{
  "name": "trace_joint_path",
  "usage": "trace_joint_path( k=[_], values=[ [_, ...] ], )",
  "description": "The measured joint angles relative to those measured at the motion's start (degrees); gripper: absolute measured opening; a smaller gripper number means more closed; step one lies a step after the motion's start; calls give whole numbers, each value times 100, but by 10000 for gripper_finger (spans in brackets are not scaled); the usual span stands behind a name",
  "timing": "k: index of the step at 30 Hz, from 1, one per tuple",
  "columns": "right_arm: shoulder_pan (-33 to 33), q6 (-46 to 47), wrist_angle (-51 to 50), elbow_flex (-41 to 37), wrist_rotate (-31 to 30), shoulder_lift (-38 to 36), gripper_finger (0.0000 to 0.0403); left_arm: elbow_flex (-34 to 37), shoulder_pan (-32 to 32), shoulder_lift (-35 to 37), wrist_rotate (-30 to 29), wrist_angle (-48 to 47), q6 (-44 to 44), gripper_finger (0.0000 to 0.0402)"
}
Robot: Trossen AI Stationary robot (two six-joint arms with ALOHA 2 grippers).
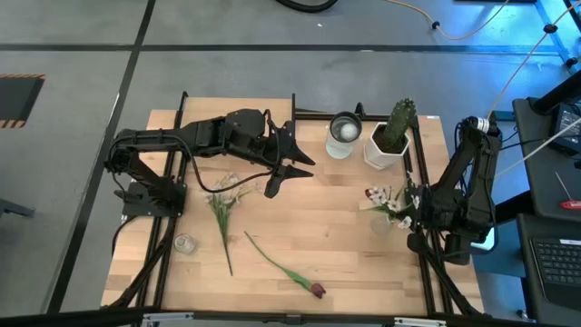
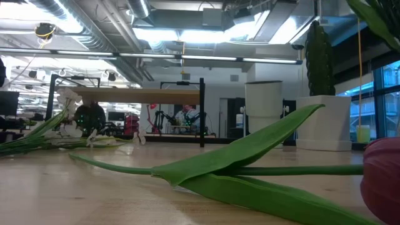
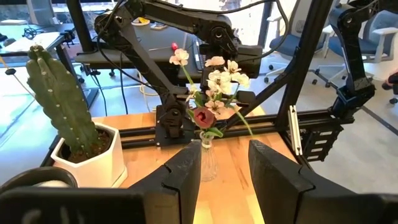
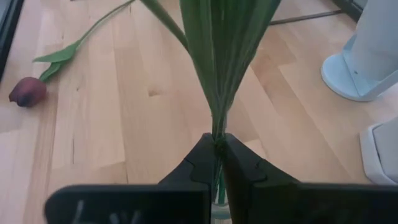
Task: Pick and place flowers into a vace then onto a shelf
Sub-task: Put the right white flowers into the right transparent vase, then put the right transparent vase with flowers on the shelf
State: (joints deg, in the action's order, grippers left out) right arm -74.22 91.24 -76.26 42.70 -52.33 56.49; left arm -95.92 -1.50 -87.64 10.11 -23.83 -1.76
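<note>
In the high view the right claw [image 1: 406,211] sat at the right edge of the wooden surface [image 1: 336,254], right at a small bunch of flowers [image 1: 386,198] whose white blossoms spread just left of it. Its own wrist view showed the two dark fingers [image 4: 198,163] pinched narrow around the gathered green stems [image 4: 217,93], which fanned out above the grip, while below the fingers the stems ran down into the mouth of a clear glass vase [image 4: 217,208]. The left claw [image 1: 281,162] hung over the upper middle of the surface, its fingers [image 3: 180,177] partly apart and holding nothing; in its wrist view the bunch in the vase [image 3: 208,163] stood well beyond the fingertips, in front of the right arm. A loose spray of white-flowered stems [image 1: 221,213] lay left of centre, just below the left claw, and a red tulip [image 1: 317,291] lay near the lower edge with its stem slanting toward the upper left. A small empty glass jar [image 1: 184,243] stood at the lower left. In the upper right, a cactus in a white pot [image 1: 392,136] stood just beside a white cup [image 1: 343,134]. In the low view the shelf [image 2: 140,95] stood on black posts at the far side of the surface.
</note>
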Motion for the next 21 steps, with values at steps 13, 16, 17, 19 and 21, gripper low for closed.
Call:
trace_joint_path(
  k=[13, 16, 17, 19, 21],
  values=[
    [0, -13, -8, 146, 329, 0, 117, 0, 0, 0, -2, -1, -50, 127],
    [0, -16, -103, 343, 531, 0, 123, 0, 0, 0, -1, -1, -50, 127],
    [0, -15, -154, 425, 643, 0, 123, 0, 0, 0, -1, -1, -50, 127],
    [0, -15, -247, 596, 913, 0, 123, 0, 0, 0, 0, -1, -52, 127],
    [0, -9, -299, 759, 1237, 0, 122, 0, 0, 0, 0, -1, -52, 127]
  ],
)
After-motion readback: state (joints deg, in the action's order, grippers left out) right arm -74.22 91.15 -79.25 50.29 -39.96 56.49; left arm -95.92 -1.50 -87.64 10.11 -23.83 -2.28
